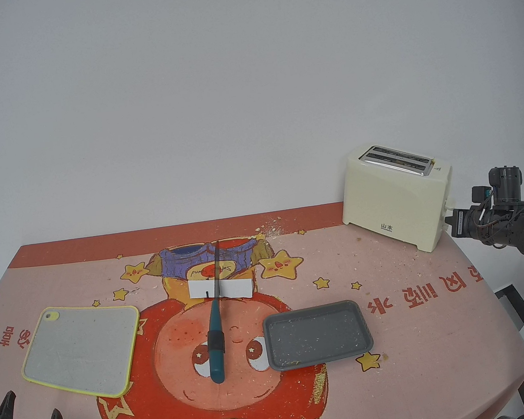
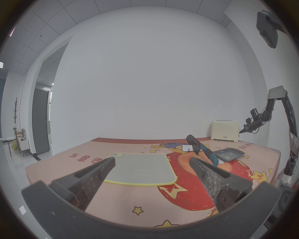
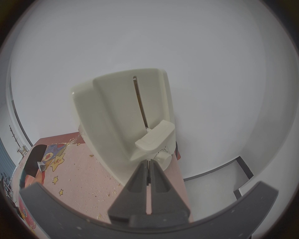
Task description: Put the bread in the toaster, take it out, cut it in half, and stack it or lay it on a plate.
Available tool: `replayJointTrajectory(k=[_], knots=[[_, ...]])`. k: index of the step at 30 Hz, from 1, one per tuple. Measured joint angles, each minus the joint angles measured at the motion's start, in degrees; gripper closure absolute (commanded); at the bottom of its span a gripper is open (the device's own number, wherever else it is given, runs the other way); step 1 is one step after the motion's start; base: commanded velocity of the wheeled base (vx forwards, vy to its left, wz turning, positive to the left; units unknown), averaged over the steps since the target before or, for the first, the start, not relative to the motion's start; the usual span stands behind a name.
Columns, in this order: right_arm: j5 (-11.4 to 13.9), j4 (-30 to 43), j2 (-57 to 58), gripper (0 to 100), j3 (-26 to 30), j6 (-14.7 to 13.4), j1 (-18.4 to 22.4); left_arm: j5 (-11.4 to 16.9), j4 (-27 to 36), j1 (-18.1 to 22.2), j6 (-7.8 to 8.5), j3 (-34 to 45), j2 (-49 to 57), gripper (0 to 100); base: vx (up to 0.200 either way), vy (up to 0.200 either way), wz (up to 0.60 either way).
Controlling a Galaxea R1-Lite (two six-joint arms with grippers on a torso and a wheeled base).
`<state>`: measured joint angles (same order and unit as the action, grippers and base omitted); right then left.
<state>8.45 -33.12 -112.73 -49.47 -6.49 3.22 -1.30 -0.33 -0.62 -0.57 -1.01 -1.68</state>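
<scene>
Cream toaster (image 1: 396,206) at the far right corner of the table (image 1: 444,324), and the right gripper (image 3: 148,165) is hard up against its end face, fingers pinched together just beneath the lever (image 3: 155,140). Contact there, can't tell. The toaster's long axis runs across the table, slots up, lever end facing the right edge. Left gripper (image 2: 151,161) spread wide, low at the near left corner by the cutting board (image 1: 82,350). Knife (image 1: 216,340) mid-table, handle toward the robot, grey plate (image 1: 317,336) just right of it, bare tabletop beyond.
</scene>
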Motion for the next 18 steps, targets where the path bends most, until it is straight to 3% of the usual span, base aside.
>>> replayJointTrajectory(k=[18], knots=[[-0.05,-0.13,-2.49,100,-0.77,0.09,0.44,0.00,0.01,0.02,0.00,0.00,0.00,0,0.000,0.000,0.00]])
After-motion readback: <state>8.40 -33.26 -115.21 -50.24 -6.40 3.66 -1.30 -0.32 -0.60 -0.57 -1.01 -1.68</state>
